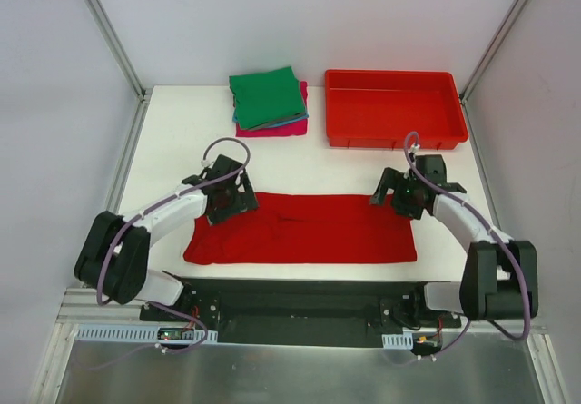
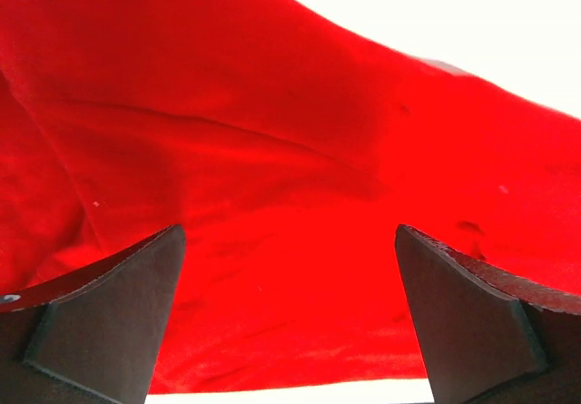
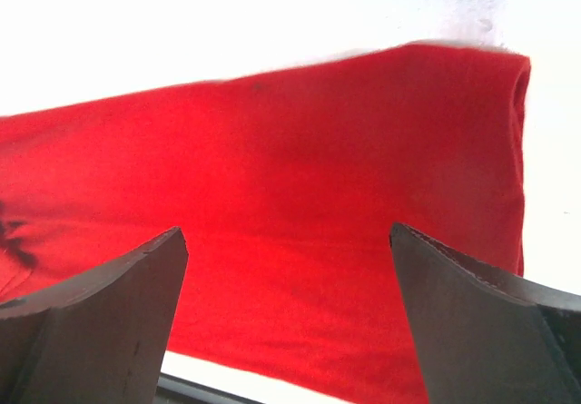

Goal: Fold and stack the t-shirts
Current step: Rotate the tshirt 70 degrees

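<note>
The large red t-shirt (image 1: 304,230) lies folded into a long flat band across the front of the white table. My left gripper (image 1: 229,202) hovers over its far left corner, jaws open and empty; the red cloth (image 2: 272,150) fills the left wrist view between the fingers (image 2: 118,313). My right gripper (image 1: 402,197) hovers over the far right corner, open and empty, with the shirt's right end (image 3: 363,195) below it. A folded stack sits at the back: a green shirt (image 1: 265,95) on top, teal-blue (image 1: 300,118) and magenta-pink (image 1: 272,130) edges beneath.
A rigid red plastic bin (image 1: 393,107) stands at the back right, beside the folded stack. Metal frame posts (image 1: 109,32) rise at the back corners. The table's front edge meets a black rail (image 1: 300,295) holding the arm bases.
</note>
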Robot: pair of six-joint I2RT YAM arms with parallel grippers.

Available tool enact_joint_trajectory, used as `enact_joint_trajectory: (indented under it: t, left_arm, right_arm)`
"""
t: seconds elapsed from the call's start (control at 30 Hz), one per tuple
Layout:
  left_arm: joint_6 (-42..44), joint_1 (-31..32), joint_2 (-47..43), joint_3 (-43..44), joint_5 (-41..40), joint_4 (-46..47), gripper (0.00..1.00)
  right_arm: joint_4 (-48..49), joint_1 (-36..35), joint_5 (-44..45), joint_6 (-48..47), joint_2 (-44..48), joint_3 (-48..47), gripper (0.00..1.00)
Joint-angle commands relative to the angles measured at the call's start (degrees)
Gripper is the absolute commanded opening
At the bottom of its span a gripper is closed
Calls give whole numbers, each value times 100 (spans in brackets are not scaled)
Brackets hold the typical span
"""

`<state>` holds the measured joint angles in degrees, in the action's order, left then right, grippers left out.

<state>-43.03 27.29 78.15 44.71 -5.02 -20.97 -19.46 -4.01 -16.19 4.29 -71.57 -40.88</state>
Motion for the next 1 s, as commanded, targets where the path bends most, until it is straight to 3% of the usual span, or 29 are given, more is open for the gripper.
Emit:
enact_joint_trajectory:
  t: [0.0, 0.17, 0.37, 0.7, 0.97]
  left_arm:
    - [-338, -408, 454, 134, 36, -65, 99]
    - [-312, -926, 1350, 511, 35, 5, 99]
    - [-154, -1629, 2396, 1548, 386, -3, 99]
    - [-66, -2438, 3794, 3736, 27, -679, 98]
    - [663, -2641, 4822, 5178, 641, -838, 99]
  right_arm:
    - [338, -21, 518, 186, -681, -376, 96]
    - [-5, -12, 749, 133, -1350, -614, 96]
    - [-137, -134, 688, 300, -939, -88, 96]
    - [-787, -1672, -341, 423, -147, 458, 96]
    - [363, -2420, -895, 853, -392, 792, 96]
